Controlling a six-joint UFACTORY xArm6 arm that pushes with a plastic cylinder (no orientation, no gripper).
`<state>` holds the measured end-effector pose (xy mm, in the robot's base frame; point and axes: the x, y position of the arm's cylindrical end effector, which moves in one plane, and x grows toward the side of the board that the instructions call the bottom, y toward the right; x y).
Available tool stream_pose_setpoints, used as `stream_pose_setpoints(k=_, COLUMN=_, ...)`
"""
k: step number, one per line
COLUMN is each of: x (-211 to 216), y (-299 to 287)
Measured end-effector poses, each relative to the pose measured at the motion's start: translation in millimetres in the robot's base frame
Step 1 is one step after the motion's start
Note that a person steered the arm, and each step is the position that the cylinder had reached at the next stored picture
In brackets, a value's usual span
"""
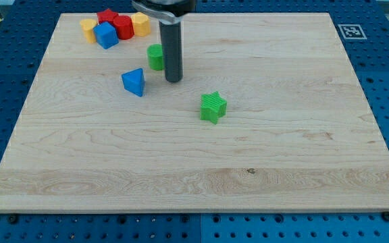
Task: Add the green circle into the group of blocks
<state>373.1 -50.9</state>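
Observation:
The green circle [155,57] stands on the wooden board [282,135] in the upper left part of the view. My tip [173,80] is just to its right and slightly below, very close to it; contact cannot be told. The group of blocks sits at the view's top left: a yellow block [88,30], a blue block [105,35], two red blocks [107,15] [123,27] and another yellow block [140,23]. The green circle lies below and right of this group.
A blue triangle-like block [134,82] lies left of and below the green circle. A green star [213,106] lies to the right of and below my tip. A fiducial marker [349,31] is at the board's top right corner.

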Motion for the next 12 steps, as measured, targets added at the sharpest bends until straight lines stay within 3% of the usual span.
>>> stream_pose_setpoints(k=1, x=-53.8, y=-27.4)
stream_pose_setpoints(k=3, x=-42.8, y=-23.5)
stream_pose_setpoints(k=5, x=-93.0, y=-32.1)
stream_pose_setpoints(k=7, x=-88.4, y=-29.1)
stream_pose_setpoints(k=10, x=-44.9, y=-51.7)
stream_pose_setpoints(k=12, x=-71.7, y=-70.8)
